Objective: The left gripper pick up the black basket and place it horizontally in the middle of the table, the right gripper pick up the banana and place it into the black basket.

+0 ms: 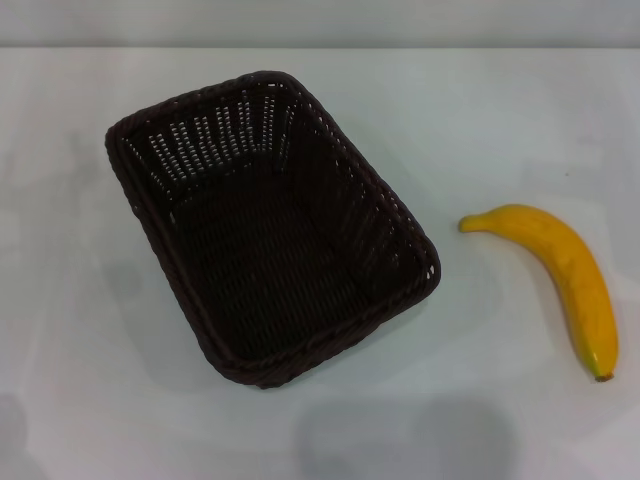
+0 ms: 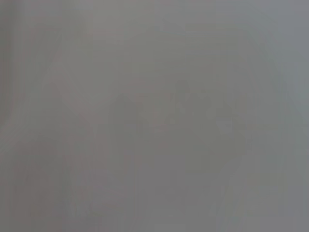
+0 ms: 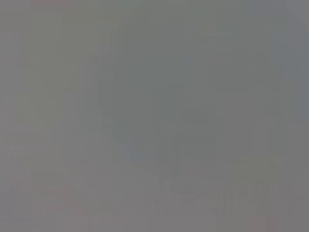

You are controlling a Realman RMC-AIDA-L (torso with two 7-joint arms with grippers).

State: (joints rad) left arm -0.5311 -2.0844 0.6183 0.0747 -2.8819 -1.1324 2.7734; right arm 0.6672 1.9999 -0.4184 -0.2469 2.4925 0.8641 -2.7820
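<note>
Basket work comes first: the black basket [image 1: 272, 228] sits empty and skewed in the centre-left of the head view on the table [image 1: 80, 400], its long axis running diagonally, with the banana [image 1: 560, 280] well apart at the right edge. Neither gripper is visible, so open or closed cannot be told. Grasping the braided rim along a long side should allow a clean turn to horizontal.

no arm, wrist or fingers in any view; wrist views plain grey
</note>
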